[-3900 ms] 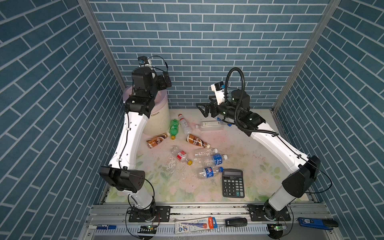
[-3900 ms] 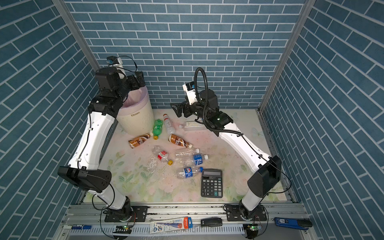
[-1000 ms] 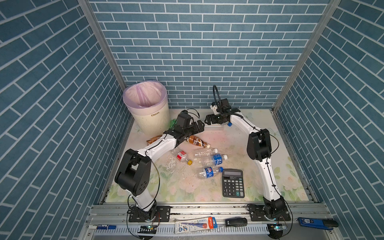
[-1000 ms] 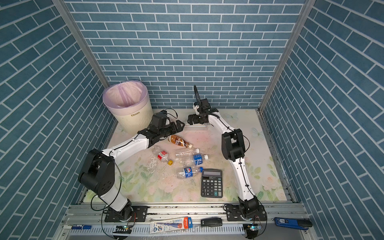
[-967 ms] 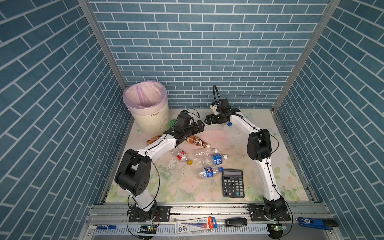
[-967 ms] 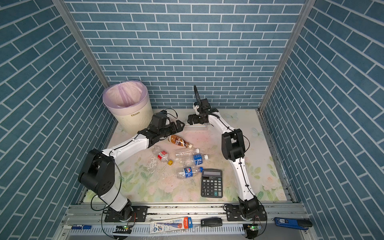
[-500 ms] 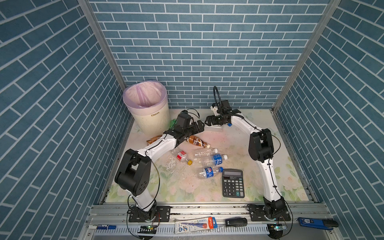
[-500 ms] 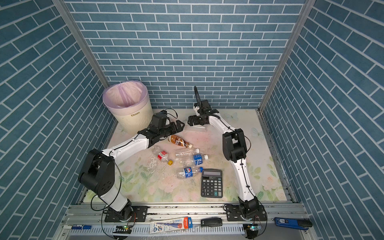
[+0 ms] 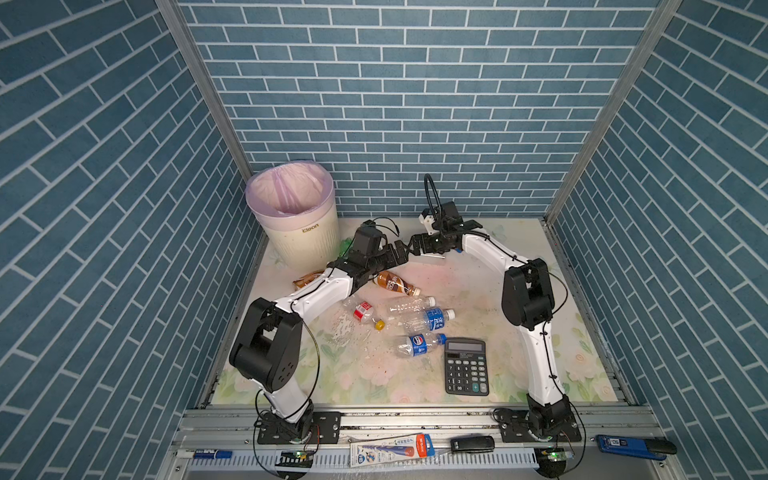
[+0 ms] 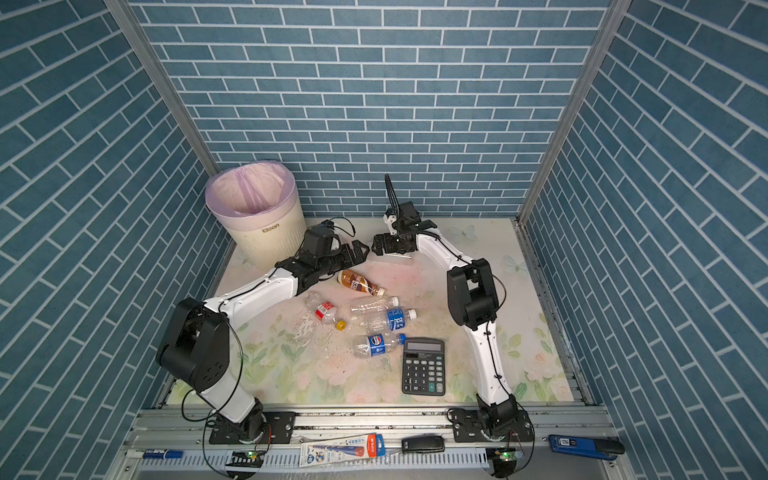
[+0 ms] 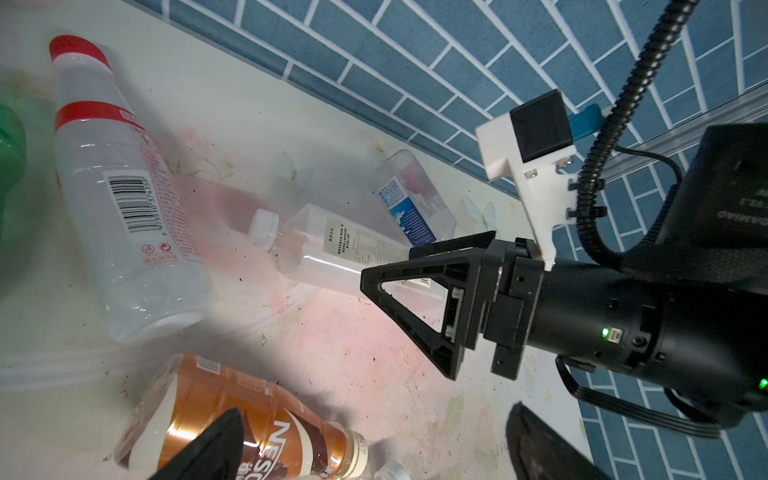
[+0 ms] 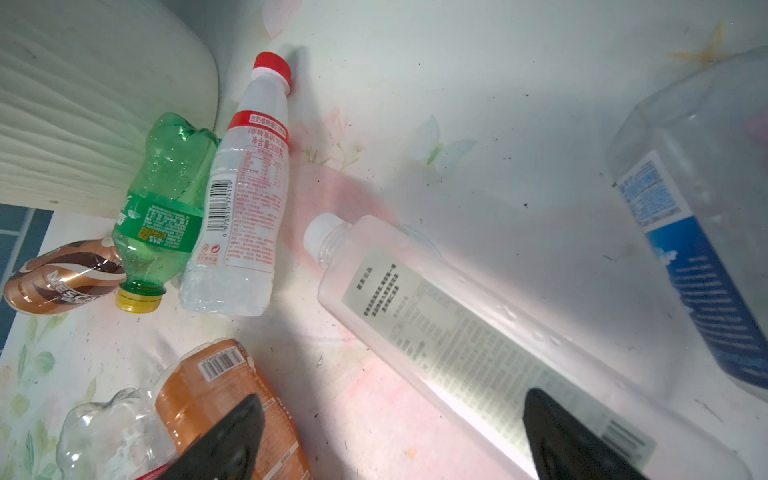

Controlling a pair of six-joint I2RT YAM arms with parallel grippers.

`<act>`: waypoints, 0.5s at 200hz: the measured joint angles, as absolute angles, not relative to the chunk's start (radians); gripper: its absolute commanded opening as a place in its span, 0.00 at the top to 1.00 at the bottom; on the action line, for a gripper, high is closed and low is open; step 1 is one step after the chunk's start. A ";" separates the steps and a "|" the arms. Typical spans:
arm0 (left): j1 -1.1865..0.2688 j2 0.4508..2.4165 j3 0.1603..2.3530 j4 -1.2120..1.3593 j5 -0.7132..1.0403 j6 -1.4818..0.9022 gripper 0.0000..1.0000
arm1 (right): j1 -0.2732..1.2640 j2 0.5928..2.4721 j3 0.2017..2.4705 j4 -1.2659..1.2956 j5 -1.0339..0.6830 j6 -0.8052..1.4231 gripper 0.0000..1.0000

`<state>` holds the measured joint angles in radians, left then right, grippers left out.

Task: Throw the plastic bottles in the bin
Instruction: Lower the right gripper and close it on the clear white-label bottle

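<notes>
The cream bin (image 9: 299,241) (image 10: 266,237) with its pink bag stands at the back left. Both grippers hang low at the back middle, tips nearly meeting. My left gripper (image 9: 400,251) (image 11: 374,424) is open, above a brown coffee bottle (image 9: 395,283) (image 11: 249,419). My right gripper (image 9: 417,245) (image 12: 395,407) is open beside a square clear bottle (image 12: 457,332) (image 11: 332,253) with a white cap, one finger over its body. Nearby lie a red-capped bottle (image 12: 245,199), a green bottle (image 12: 162,208) and a blue-labelled bottle (image 12: 698,232).
Several more bottles lie mid-table: a crushed red-labelled one (image 9: 363,311), two blue-labelled ones (image 9: 432,318) (image 9: 417,345) and a second brown one (image 9: 307,279) near the bin. A black calculator (image 9: 465,365) lies front right. Brick walls close in three sides.
Some seconds ago both arms were raised, the left over the bin; now both are down at the back. In the last second the left arm stayed still while the right gripper sank slightly.
</notes>
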<state>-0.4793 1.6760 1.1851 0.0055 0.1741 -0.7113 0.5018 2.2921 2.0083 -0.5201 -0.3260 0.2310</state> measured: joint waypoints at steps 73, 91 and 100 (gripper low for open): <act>-0.485 1.676 1.179 0.006 0.182 -0.716 0.01 | 0.484 2.369 2.211 -0.636 -0.278 0.221 0.02; -0.485 1.676 1.179 0.006 0.181 -0.718 0.01 | 0.479 2.409 2.270 -0.664 -0.262 0.211 0.03; -0.485 1.676 1.179 0.006 0.181 -0.718 0.01 | 0.476 2.426 2.281 -0.675 -0.258 0.209 0.02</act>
<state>-0.4850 1.6760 1.1790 0.0055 0.1814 -0.7177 0.4755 2.4256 2.2814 -0.6750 -0.2577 0.2089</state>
